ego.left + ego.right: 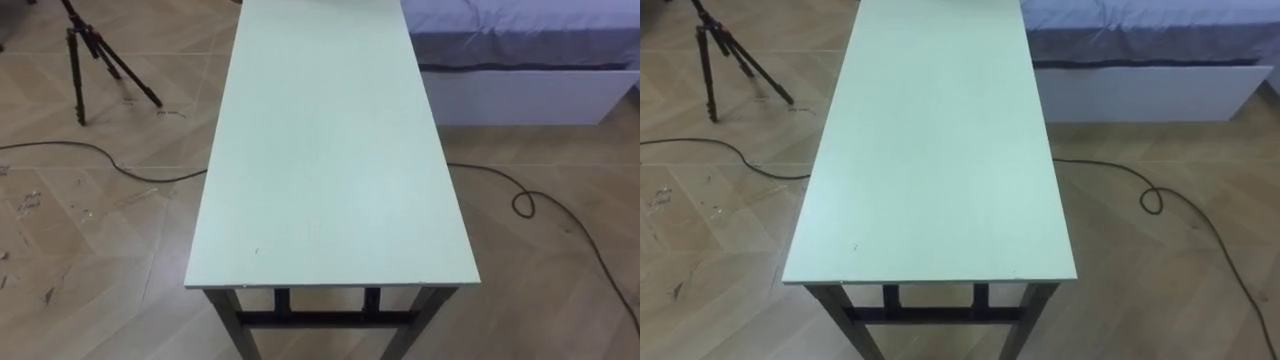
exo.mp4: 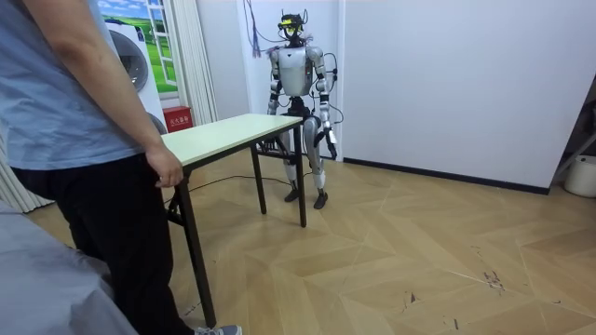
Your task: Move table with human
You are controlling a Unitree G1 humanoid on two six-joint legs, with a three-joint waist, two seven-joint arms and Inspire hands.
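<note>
A long table (image 1: 330, 150) with a pale green top and black legs stretches away from me; its near short edge lies just below my head camera. In the room view I stand upright at the far end of the table (image 2: 233, 135), facing it. My left hand (image 2: 331, 142) hangs by my side on the room view's right, away from the tabletop. My right hand (image 2: 274, 112) sits low beside the table's far corner. At the opposite end a person in a blue shirt rests a hand (image 2: 168, 173) on the table's edge.
A black tripod (image 1: 85, 50) stands on the wooden floor left of the table. A bed (image 1: 520, 45) with a white base lies to its right. A dark cable (image 1: 520, 200) loops across the floor. A washing machine (image 2: 130, 56) stands behind the person.
</note>
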